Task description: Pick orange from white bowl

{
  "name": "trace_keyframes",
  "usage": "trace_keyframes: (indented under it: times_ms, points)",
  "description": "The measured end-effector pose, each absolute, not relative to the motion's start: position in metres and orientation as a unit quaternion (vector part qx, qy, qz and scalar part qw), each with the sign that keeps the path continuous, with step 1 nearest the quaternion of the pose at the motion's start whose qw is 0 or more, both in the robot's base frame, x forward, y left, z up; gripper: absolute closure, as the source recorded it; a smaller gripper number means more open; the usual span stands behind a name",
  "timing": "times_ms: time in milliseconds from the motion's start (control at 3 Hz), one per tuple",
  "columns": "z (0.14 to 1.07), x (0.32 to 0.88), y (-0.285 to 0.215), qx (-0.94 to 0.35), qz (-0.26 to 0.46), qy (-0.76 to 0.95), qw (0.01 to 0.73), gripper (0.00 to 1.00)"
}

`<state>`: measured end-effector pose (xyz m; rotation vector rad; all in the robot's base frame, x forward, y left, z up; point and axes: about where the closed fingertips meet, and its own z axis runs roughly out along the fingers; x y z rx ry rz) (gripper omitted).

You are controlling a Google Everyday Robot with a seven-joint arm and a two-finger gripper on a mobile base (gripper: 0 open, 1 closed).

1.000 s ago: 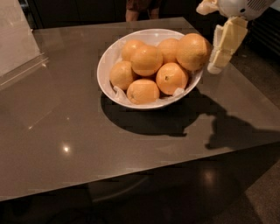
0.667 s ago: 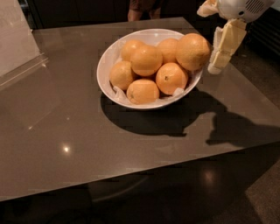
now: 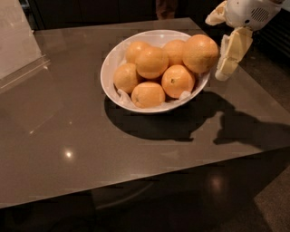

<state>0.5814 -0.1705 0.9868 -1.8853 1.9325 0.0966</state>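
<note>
In the camera view, we look down at an angle on a glossy grey-brown counter (image 3: 68,113). A wide white bowl (image 3: 108,68) stands toward the back right corner of the counter, well in from every edge. It is heaped with fruit over a lining of crumpled white paper (image 3: 124,95), which peeks out along the front of the pile.

The orange (image 3: 200,53) is the biggest fruit, pale yellow-orange with dimpled skin. It sits high in the bowl on the side nearest the counter's right edge, and it hides part of the rim there. Six smaller oranges (image 3: 152,62) of a deeper colour fill the rest of the bowl, and one of them shows a dark stem dot.

The gripper (image 3: 232,50), cream-coloured under a white arm housing (image 3: 249,13), hangs above the counter near the back right corner. It is just beside the orange on the side facing the right edge, and we cannot tell whether the two touch. The gripper is fully open, and it does not have hold of anything.

The dark shadow (image 3: 244,131) of the arm falls toward the right edge of the counter, joined to the bowl's own shadow. A pale translucent panel (image 3: 18,36) leans at the back left corner.
</note>
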Motion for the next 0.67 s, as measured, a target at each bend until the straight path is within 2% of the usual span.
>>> trace_keyframes:
  times_ms: [667]
  points:
    - [0.9665, 0.596, -0.1614, -0.683, 0.058, 0.696, 0.211, 0.0]
